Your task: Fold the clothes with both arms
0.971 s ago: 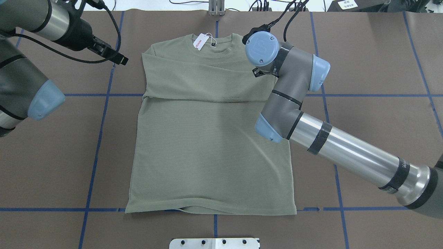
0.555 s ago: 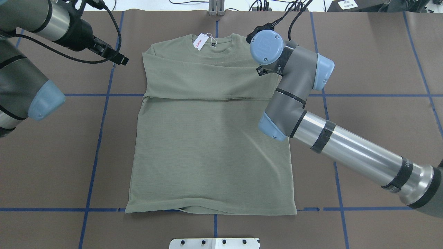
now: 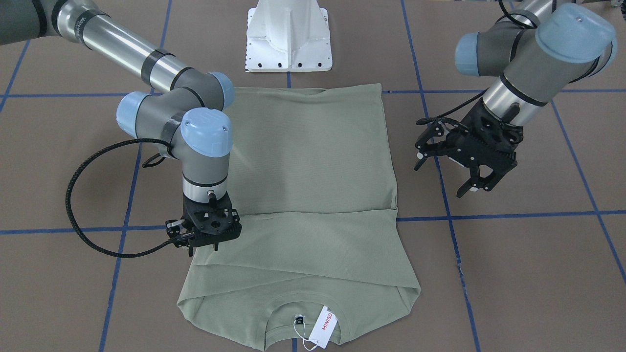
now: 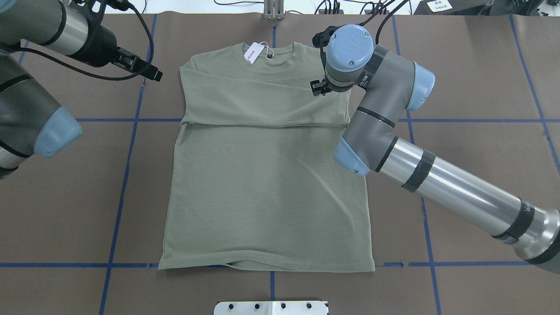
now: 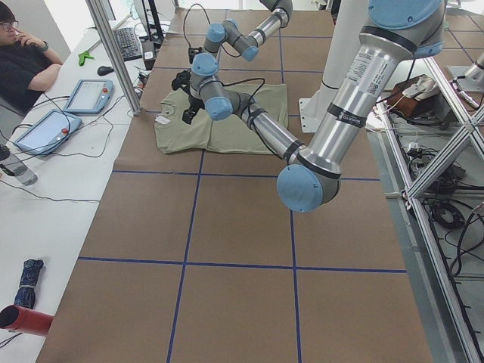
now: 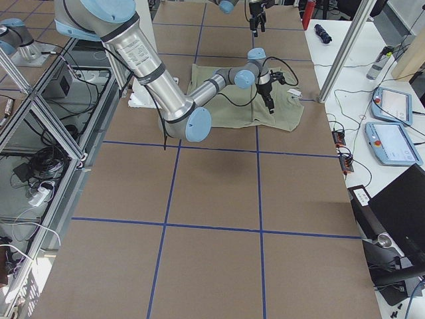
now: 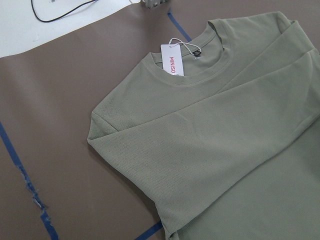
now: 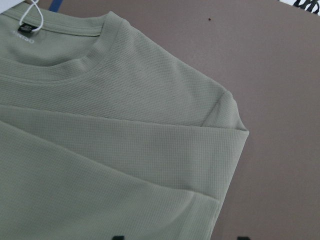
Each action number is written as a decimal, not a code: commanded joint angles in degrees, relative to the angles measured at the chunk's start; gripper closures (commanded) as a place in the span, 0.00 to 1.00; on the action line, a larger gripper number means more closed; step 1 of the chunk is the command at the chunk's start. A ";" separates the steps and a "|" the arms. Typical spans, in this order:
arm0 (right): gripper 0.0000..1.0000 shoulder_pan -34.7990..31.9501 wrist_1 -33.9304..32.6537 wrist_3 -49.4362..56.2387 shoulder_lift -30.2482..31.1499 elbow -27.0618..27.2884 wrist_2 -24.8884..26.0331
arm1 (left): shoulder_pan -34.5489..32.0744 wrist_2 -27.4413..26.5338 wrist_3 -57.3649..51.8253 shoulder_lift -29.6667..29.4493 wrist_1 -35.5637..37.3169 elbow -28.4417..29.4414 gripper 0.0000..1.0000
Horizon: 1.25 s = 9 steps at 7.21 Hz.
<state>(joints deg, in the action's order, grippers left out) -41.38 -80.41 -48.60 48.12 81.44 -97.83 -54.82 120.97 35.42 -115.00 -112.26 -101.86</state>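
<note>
The sage-green shirt (image 4: 267, 183) lies flat on the brown table (image 4: 459, 87). Its hem is toward the robot's white pedestal (image 3: 288, 39) and its neckline is at the far side. Both sleeves are folded across the chest.

Right gripper (image 3: 202, 248): the front-facing view shows it pointing straight down at the shirt's edge on the robot's right, level with the folded sleeve. In the overhead view the wrist joint covers most of it. In the right wrist view the two dark fingertips (image 8: 118, 238) show at the bottom edge, spread apart, with the shirt's shoulder and folded sleeve ahead of them. The gripper holds nothing. No view settles whether the tips touch the cloth.

Left gripper (image 3: 444, 175): the front-facing view shows its fingers spread apart and empty. It hangs over bare table beside the shirt, clear of the fabric. The overhead view shows it only side-on, so the gap cannot be read there.

Hang tag (image 7: 172, 59): the left wrist view shows MINISO in red at the collar. From overhead the print is too small to read.

The exterior left view alone shows a seated person (image 5: 23, 53) at a side bench.
</note>
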 commanded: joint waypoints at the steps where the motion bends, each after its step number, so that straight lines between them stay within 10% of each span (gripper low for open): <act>1: 0.00 1.46 0.08 -9.44 13.32 19.26 -3.50 | 7.67 -8.25 15.83 6.16 0.03 -8.74 0.00; 6: 0.02 18.65 0.52 -42.66 41.03 52.19 3.91 | 29.11 -26.96 45.47 20.50 -13.23 -16.26 0.05; 9: 0.04 31.78 8.38 -55.18 46.86 53.74 18.44 | 43.87 -39.45 61.20 26.29 -19.46 -16.35 0.19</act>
<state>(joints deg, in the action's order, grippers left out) -13.81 -76.54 -99.75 92.01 134.75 -83.65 -17.24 87.10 90.10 -91.49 -128.46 -118.22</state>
